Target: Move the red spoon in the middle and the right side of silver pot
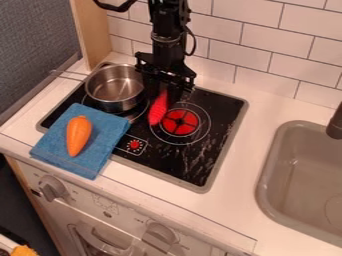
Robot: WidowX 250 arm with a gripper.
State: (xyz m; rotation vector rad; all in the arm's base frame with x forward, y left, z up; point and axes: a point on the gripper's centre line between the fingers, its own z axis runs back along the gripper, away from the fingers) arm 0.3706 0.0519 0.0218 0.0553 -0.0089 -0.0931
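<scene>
The white oven front [200, 237], with its pale knobs, is nearest, running along the bottom edge. Above it stretches the white counter [267, 135], backed by a white tiled wall [267, 35]. The black stovetop [207, 165] is set into the counter, with the grey sink [300, 175] well apart on the right. The black arm [167, 35] comes in from the top edge. A blue towel [97, 120] lies across the stovetop's near left corner and onto the counter. The silver pot [115, 87] sits upright at the stovetop's far left; only its metal inside shows. Just right of it is the gripper [162, 89], pointing down; whether it is clamped or apart, I cannot tell. An orange carrot [79, 135] lies on the towel. The red spoon [159, 111] is right of the pot, at the gripper, slanting down to the left edge of the red burner [180, 122]. Smallest is the round red control mark [135, 144] near the towel.
</scene>
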